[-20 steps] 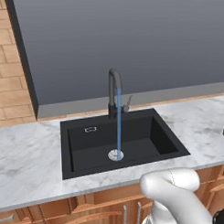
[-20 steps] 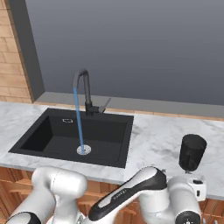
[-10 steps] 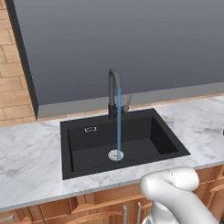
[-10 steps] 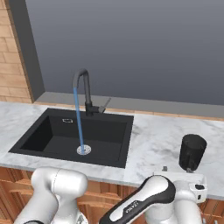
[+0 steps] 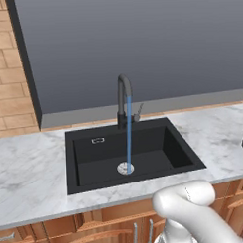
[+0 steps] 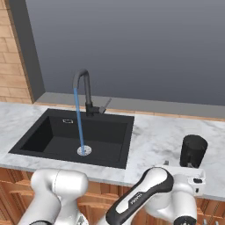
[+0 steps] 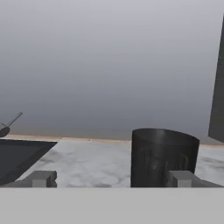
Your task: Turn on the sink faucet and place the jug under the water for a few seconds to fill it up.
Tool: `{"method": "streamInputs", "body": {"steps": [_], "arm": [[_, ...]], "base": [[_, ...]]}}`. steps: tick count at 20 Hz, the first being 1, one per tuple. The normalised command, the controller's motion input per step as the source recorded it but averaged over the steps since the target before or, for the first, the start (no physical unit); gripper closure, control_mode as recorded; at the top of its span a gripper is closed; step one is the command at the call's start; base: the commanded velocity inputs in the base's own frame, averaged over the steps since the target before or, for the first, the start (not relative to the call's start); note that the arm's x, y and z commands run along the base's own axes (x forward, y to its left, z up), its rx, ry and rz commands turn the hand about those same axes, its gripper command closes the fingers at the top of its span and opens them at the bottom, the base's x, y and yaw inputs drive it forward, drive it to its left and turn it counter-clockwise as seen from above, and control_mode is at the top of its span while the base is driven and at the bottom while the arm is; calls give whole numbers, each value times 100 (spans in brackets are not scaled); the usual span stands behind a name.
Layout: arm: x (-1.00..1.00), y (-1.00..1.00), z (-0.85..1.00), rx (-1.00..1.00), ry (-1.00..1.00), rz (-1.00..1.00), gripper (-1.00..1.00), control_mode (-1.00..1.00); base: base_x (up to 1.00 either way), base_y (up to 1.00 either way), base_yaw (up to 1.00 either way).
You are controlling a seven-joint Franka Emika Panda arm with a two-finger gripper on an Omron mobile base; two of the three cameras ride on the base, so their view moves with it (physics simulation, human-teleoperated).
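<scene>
With the faucet [image 5: 123,97] running water [image 5: 129,130] into the sink [image 5: 90,162], I am lining my spread, empty fingers [image 7: 183,178] up on the jug [image 6: 193,150] standing on the desk [image 6: 154,140] right of the basin, filling remaining undone.

The sink [image 5: 90,162] is black, with a silver drain [image 5: 125,168] and a small silver overflow slot [image 5: 98,140]. The faucet [image 5: 123,98] is dark grey; the water [image 5: 129,133] is bright blue. The jug [image 6: 193,151] is matte black. The desk [image 5: 31,174] is white marble veined with grey, above brown wooden cabinet fronts [image 5: 73,237]. Beside a dark grey wall panel [image 5: 140,43], the brick wall [image 5: 8,87] is tan.
</scene>
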Motion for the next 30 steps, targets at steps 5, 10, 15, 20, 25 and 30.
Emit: {"method": "streamInputs", "body": {"steps": [5, 10, 15, 20, 25, 30], "arm": [[36, -22, -3, 0, 8, -7, -100, -100], [28, -31, -15, 0, 6, -6, -100, -100], [27, -24, -20, 0, 7, -6, -100, -100], [21, -30, -26, 0, 6, -7, -100, -100], [15, -13, -20, 0, 4, -6, -100, -100], [13, 0, -6, 0, 2, -6, -100, -100]], "base": [[0, 0, 0], [0, 0, 0], [0, 0, 0], [0, 0, 0], [0, 0, 0], [0, 0, 0]]}}
